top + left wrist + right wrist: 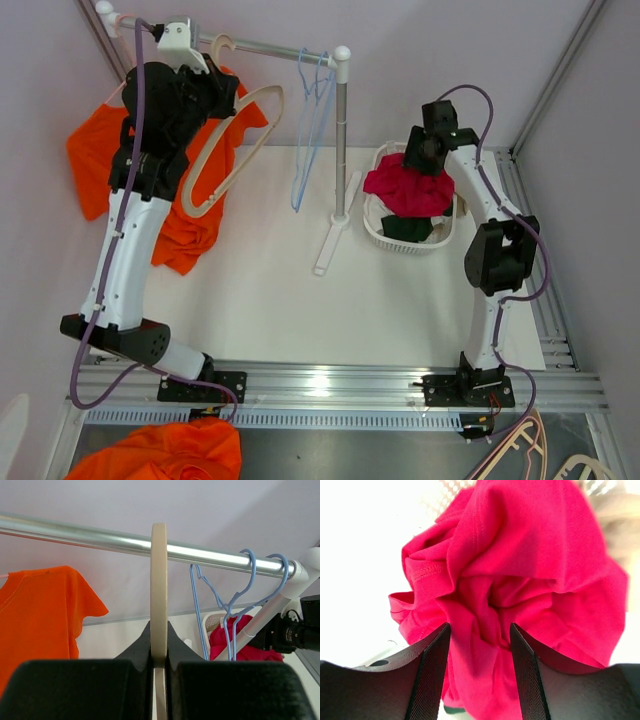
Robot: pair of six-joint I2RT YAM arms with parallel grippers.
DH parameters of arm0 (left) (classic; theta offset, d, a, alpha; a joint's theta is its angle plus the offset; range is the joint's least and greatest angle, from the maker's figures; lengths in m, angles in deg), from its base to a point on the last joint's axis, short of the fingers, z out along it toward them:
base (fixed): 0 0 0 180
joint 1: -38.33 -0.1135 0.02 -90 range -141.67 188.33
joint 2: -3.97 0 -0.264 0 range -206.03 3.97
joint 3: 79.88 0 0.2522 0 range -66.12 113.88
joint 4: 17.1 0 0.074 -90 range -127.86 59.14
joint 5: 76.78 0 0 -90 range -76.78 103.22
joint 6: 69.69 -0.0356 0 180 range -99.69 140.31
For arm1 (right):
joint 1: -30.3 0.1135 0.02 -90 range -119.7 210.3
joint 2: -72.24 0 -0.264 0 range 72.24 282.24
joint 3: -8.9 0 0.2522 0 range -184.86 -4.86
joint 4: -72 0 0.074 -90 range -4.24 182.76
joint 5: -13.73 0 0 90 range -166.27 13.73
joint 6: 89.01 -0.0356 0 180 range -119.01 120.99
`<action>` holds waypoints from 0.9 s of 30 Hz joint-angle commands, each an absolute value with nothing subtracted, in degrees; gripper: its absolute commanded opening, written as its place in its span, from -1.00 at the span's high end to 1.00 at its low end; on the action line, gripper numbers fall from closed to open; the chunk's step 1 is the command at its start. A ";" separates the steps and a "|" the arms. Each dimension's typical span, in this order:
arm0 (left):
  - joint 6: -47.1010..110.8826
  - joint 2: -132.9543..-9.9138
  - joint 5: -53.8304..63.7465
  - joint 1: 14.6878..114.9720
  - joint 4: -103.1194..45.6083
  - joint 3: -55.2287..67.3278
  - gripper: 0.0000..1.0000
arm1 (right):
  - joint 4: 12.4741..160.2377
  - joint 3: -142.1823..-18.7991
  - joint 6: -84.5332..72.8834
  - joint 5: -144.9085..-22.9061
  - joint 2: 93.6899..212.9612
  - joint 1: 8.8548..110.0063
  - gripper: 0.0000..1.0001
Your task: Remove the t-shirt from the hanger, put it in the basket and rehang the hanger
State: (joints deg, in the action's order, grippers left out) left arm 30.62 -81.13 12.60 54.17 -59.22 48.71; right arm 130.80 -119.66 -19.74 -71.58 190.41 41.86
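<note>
My left gripper [207, 58] is raised to the rack's rail [75, 535] and is shut on the hook of a cream hanger [159, 580]. The hook sits over the rail. In the top view the hanger's loop [243, 125] looks bare. An orange t-shirt [95, 150] hangs at the left, also in the left wrist view [35, 610]. More orange cloth [190, 235] trails down below the hanger. My right gripper [480, 635] is open over the basket, with a red t-shirt [520, 555] bunched between its fingers.
Two blue wire hangers [312, 120] hang at the rail's right end by the rack's pole [343, 130]. A white basket [372, 225] holds red and dark green clothes. Orange cloth [160, 455] and spare hangers [520, 450] lie below the table's front edge.
</note>
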 commanded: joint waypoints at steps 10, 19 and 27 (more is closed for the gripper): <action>27.43 -85.23 7.77 53.97 -51.69 52.44 0.99 | 135.69 -125.10 -17.12 -69.32 178.25 42.78 -0.10; 25.24 -96.30 9.18 57.75 -54.15 65.27 0.99 | 132.70 -120.00 -16.33 -70.55 169.72 43.05 -0.15; 25.23 -99.48 9.61 59.07 -56.70 69.50 0.99 | 131.91 -117.89 -16.15 -71.43 167.87 42.96 -0.15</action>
State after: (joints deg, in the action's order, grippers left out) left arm 26.27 -99.90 9.67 58.89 -57.01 66.50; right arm 133.40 -118.74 -17.03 -70.38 169.93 42.73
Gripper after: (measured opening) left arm 0.058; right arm 0.575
